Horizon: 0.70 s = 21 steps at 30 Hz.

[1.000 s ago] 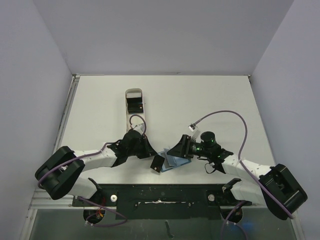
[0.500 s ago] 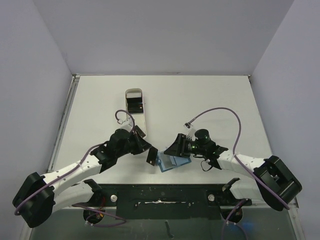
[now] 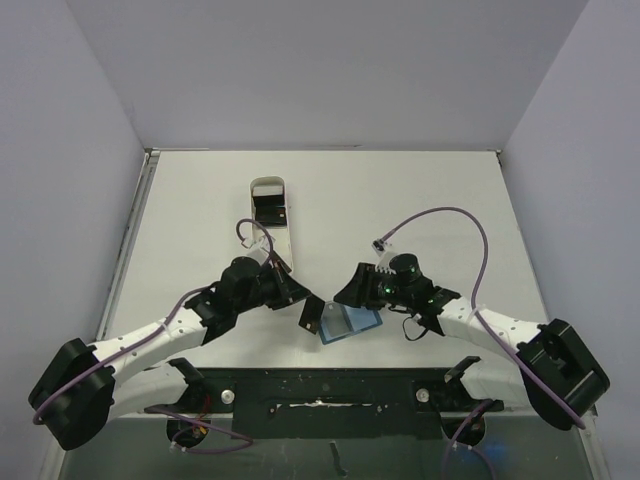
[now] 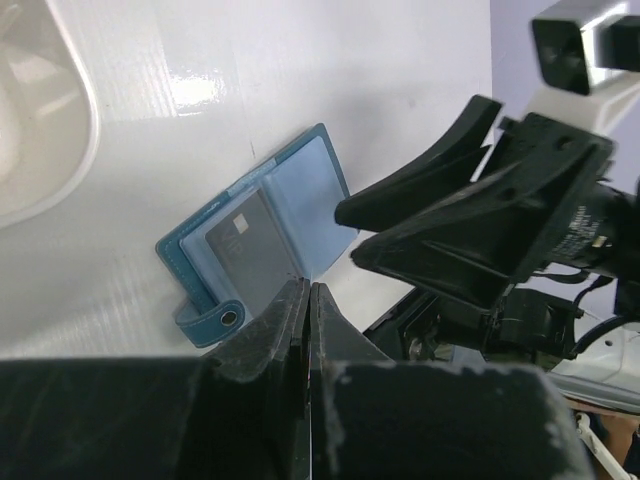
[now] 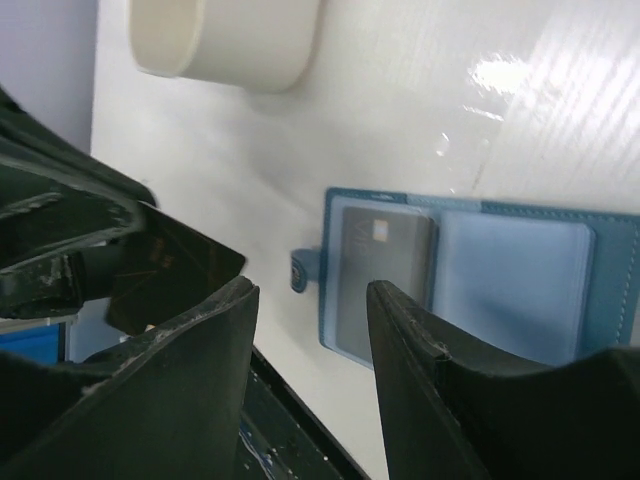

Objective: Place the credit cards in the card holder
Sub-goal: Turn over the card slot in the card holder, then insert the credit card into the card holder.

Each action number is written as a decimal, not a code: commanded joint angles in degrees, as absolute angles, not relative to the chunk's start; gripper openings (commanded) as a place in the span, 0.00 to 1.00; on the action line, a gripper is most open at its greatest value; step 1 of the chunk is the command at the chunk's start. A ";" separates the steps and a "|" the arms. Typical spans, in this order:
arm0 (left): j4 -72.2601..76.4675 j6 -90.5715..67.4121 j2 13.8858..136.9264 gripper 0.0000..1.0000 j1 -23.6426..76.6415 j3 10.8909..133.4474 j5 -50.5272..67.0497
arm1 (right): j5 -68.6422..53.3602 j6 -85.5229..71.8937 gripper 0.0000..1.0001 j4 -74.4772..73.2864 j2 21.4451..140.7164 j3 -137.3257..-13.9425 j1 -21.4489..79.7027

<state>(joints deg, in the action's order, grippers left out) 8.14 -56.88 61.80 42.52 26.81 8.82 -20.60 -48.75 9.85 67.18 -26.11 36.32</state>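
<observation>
Card holder (image 3: 352, 324) lies open and flat on the table (image 3: 420, 200), close to the near edge, between the two arms; one credit card (image 5: 380, 270) sits in the panel next to the closure tab (image 5: 305, 268), and the other panel shows only pale blue; the left fingers (image 4: 265, 335) are pinched together on a second black card (image 3: 312, 315), seen edge-on from the left wrist and held tilted just left of the holder; the right fingers (image 5: 200, 360) stand apart with nothing between them, poised at the holder's far side, and I cannot tell whether they touch it; further back, well apart from the holder, a long white tray (image 3: 268, 186) holds more black cards (image 3: 270, 208).
</observation>
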 commanded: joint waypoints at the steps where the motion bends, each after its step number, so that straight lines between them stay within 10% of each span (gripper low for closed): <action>1: 13.53 -58.03 62.18 0.00 42.19 26.20 10.29 | -20.40 -50.18 0.48 13.66 69.03 -25.19 36.46; 21: 29.37 -61.34 78.85 0.00 45.44 28.57 17.15 | -7.25 -37.63 0.47 -9.57 69.94 -30.22 31.09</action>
<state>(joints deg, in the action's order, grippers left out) 24.91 -62.39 77.58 44.71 25.21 16.19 -7.16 -37.93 -9.93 70.74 -30.15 31.07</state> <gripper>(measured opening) 0.003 0.482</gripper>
